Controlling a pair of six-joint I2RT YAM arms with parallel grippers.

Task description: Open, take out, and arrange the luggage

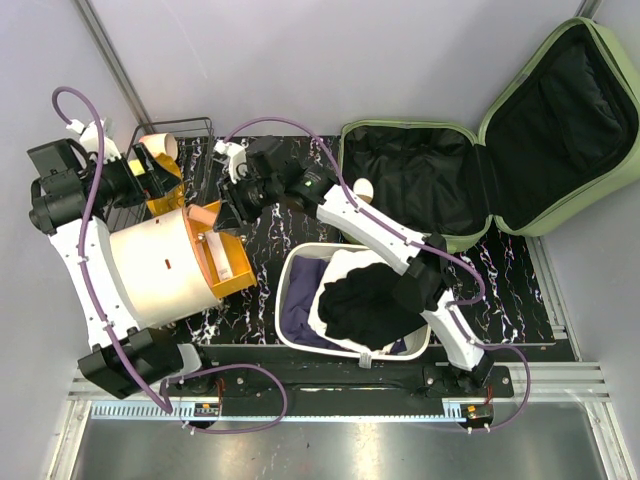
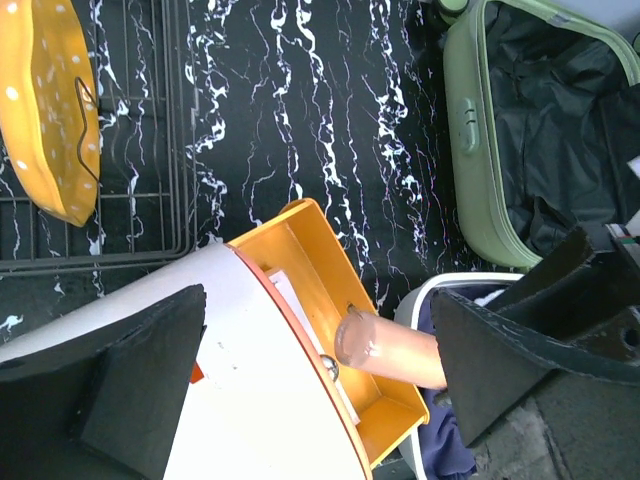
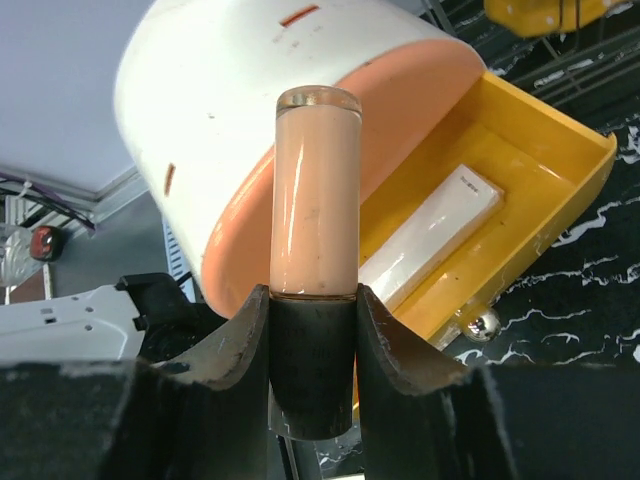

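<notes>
**Top external: luggage lies open, right pincer busy with a bottle**

The luggage (image 1: 410, 185) sits at the far right of the surface (image 1: 510, 275), lid thrown back to the right, black lining bare. It looks soft-sided and probably light. The olive zipper rim seems the firmest place to take hold. The right pincer (image 3: 312, 335) is narrowed on the dark cap of a peach bottle (image 3: 316, 190), just over the orange drawer (image 3: 540, 190). The left pincer (image 2: 320, 370) gapes wide, holding nothing. Room looks tight: the white bin (image 1: 287, 290) sits just in front of the luggage, and the wire rack (image 1: 195, 130) is at the far left.
</notes>
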